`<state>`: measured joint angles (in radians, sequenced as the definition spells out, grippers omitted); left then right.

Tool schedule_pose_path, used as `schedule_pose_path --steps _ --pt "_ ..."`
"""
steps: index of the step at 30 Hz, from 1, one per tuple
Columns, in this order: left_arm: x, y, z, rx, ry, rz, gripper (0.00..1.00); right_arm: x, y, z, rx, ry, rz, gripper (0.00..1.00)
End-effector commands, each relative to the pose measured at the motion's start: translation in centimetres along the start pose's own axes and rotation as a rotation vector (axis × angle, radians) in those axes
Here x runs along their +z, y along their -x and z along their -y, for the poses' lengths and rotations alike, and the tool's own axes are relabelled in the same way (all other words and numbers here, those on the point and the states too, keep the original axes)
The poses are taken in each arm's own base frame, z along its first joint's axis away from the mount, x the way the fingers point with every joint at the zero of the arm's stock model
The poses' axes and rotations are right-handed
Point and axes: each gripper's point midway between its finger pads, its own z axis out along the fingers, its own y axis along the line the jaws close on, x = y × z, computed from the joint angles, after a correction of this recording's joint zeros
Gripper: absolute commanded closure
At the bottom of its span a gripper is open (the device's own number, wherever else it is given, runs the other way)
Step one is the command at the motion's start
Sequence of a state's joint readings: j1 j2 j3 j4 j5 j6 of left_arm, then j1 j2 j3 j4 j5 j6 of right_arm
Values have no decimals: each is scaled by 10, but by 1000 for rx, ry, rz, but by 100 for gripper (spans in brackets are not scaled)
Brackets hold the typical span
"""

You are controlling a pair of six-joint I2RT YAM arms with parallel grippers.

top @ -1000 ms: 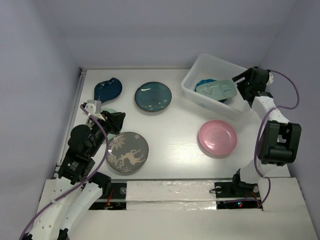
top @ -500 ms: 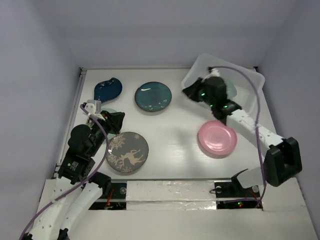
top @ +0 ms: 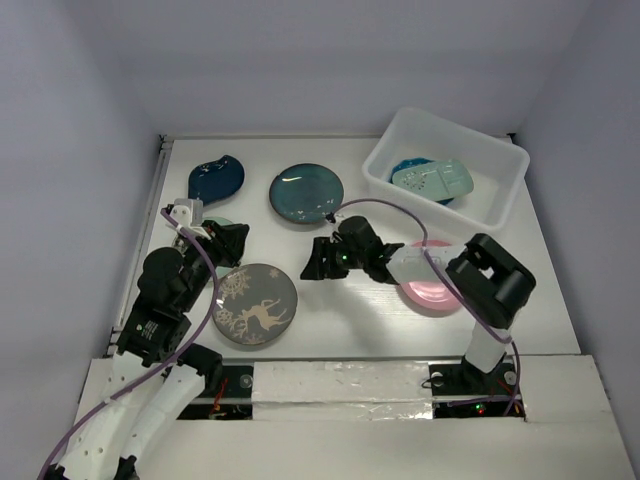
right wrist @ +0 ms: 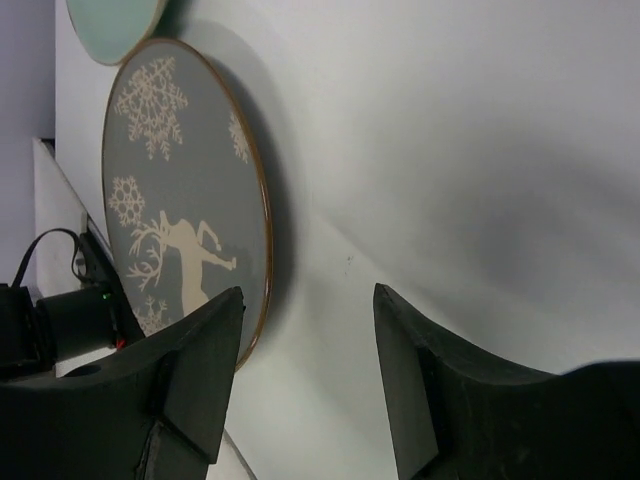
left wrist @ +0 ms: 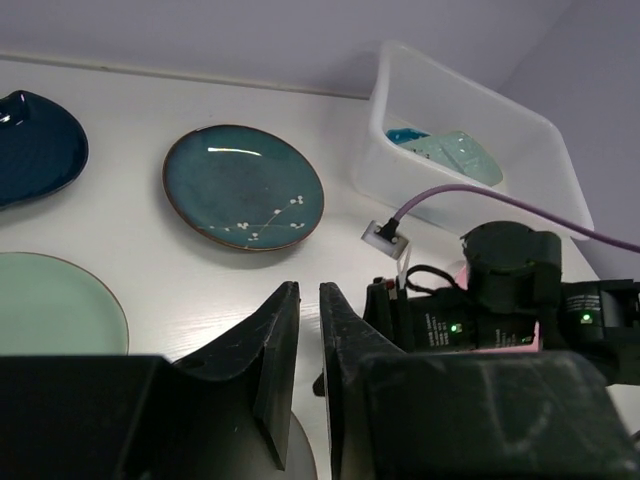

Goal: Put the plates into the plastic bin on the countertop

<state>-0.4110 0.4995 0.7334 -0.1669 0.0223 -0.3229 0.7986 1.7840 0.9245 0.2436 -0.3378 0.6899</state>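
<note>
Pale lavender-grey walls are enclosing the scene on three sides. A back wall [top: 320, 60] is rising behind the far edge, a left wall [top: 60, 150] is standing along one side, and a right wall [top: 595, 110] is closing off the other. They are meeting in soft, shadowed corners. A thin metal rail [top: 160, 165] is running along the foot of the left wall, from the far corner toward the near side. Across the bottom of the overhead view, a white lower ledge [top: 570, 435] is stretching from side to side. In the left wrist view, the back wall [left wrist: 250, 40] is showing as a plain band along the top.
</note>
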Motion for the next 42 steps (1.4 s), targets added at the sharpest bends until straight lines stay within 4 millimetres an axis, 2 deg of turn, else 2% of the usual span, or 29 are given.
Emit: schedule_pose_path --steps 1,3,5,7,16,19,20,22,23,26,32,37,38,41,42 --pt "0 13 5 0 -11 37 88 8 1 -37 -20 181 10 39" --pt "1 13 5 0 -10 38 87 19 -17 -39 -19 199 -40 39" --pt "1 13 4 0 -9 35 86 27 -21 -41 -22 207 -65 39" --pt "1 14 3 0 -2 40 86 36 -36 -44 -25 221 -110 39" --pt "1 14 2 -1 0 42 84 54 -56 -30 29 241 -168 43" --pt "0 15 3 -1 -2 46 84 58 -61 -25 39 234 -180 50" --pt "0 16 3 -1 -1 48 84 59 -63 -22 45 230 -186 57" --pt "0 16 3 -1 -1 48 84 59 -66 -19 56 220 -191 65" --pt "-1 17 3 -1 0 52 84 59 -67 -18 59 214 -191 74" --pt "-1 17 3 -1 -2 51 84 56 -69 -12 50 178 -196 83" --pt "-2 17 4 -2 -6 53 83 40 -64 -12 12 132 -180 100" --pt "-3 18 4 -2 -5 60 79 10 -42 -42 -27 176 -117 100" --pt "-4 19 4 -3 -6 61 78 -4 -28 -53 -39 188 -79 100" --pt "-5 20 4 -3 -7 67 77 -28 5 -58 -38 185 20 100" --pt "-6 22 5 -4 -9 72 76 -46 29 -61 -39 183 98 100"
